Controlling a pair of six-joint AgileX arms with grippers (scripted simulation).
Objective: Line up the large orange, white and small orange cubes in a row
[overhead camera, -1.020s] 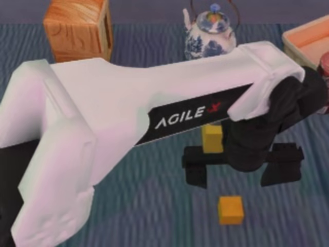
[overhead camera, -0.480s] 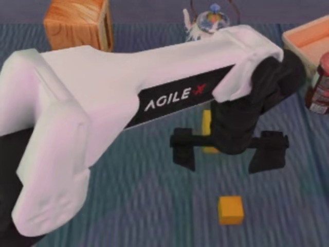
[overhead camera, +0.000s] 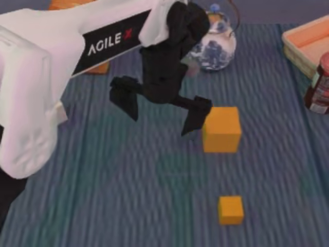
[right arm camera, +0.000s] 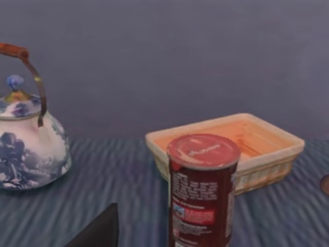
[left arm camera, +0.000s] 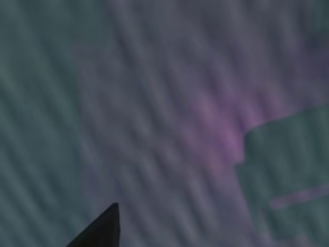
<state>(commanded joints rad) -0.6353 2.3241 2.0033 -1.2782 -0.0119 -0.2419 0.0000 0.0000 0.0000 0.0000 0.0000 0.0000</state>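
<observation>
The large orange cube (overhead camera: 221,129) rests on the blue cloth right of centre. Nearer the front edge sits the small orange cube (overhead camera: 231,210), almost directly in front of it. The white cube is partly in view at the left, beside my left arm. My left gripper (overhead camera: 160,105) hangs open just left of the large cube and above the cloth, with nothing between its fingers; one fingertip (overhead camera: 197,114) is close to the cube's upper left corner. The left wrist view shows only cloth and one fingertip (left arm camera: 103,229). My right gripper (right arm camera: 146,231) is parked off the top view, open, one finger (right arm camera: 100,231) showing.
A blue-and-white teapot (overhead camera: 216,41) stands at the back, partly behind my left arm. A shallow orange tray (overhead camera: 303,38) and a red can (overhead camera: 320,85) sit at the right edge. A wood-grain box (overhead camera: 97,67) peeks out under the arm at the back left.
My left arm has swung back and to the left, still open. It has uncovered the large orange cube, and now covers the wood-grain box. Both orange cubes stay put.
</observation>
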